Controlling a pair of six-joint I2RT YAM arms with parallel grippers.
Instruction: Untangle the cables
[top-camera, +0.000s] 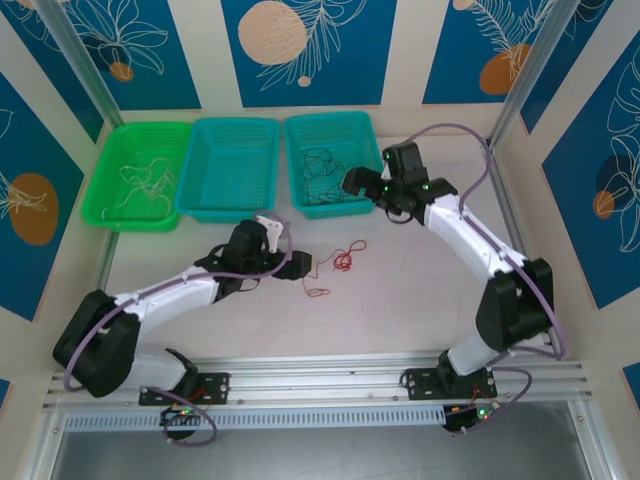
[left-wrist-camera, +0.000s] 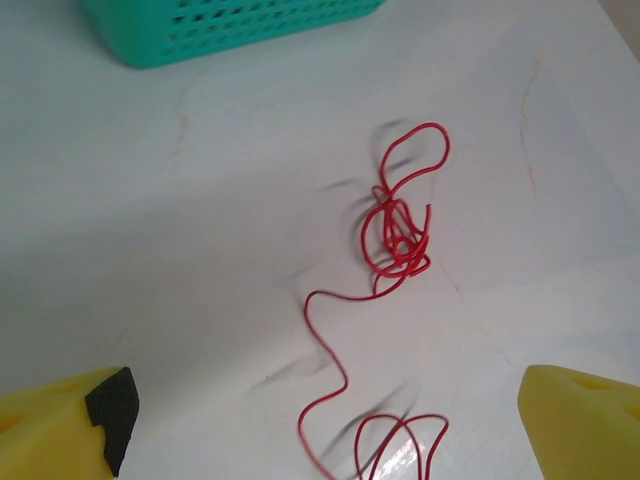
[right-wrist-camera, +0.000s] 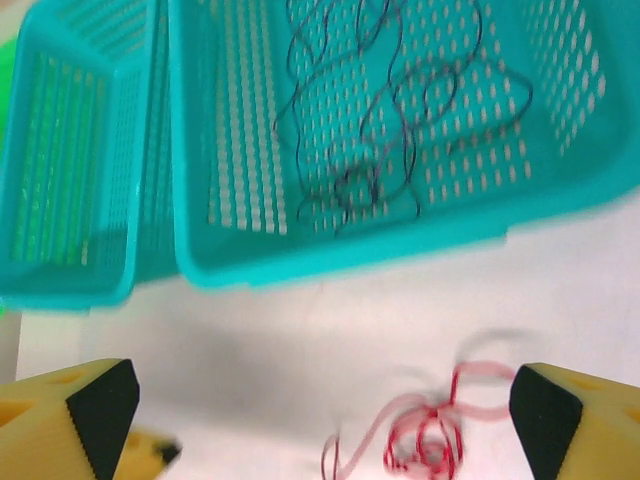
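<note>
Red cable (top-camera: 343, 262) lies loose on the white table (top-camera: 420, 300) in the top view, between the two arms and apart from the baskets. The left gripper (top-camera: 303, 265) sits just beside its left end. Along the far edge stand three baskets. The green basket (top-camera: 112, 150) holds the whitish cable (top-camera: 145, 180), the middle basket (top-camera: 228, 125) is beside it, and the right basket (top-camera: 330, 120) holds the black cable (top-camera: 325, 170). The right gripper (top-camera: 352, 182) hangs at that basket's near rim.

From the left wrist, the left gripper (left-wrist-camera: 322, 395) stands wide open and grips nothing. The red cable (left-wrist-camera: 400, 240) rests on the table (left-wrist-camera: 150, 200) ahead of the fingers, a knotted clump with one strand trailing back between them. A teal basket (left-wrist-camera: 250, 25) shows at the top.

From the right wrist, the right gripper (right-wrist-camera: 320, 400) is spread wide and holds nothing. The black cable (right-wrist-camera: 380, 120) loops inside the right basket (right-wrist-camera: 350, 250), with the middle basket (right-wrist-camera: 70, 200) to its left. The red cable (right-wrist-camera: 430, 440), blurred, lies on the table near the right finger.
</note>
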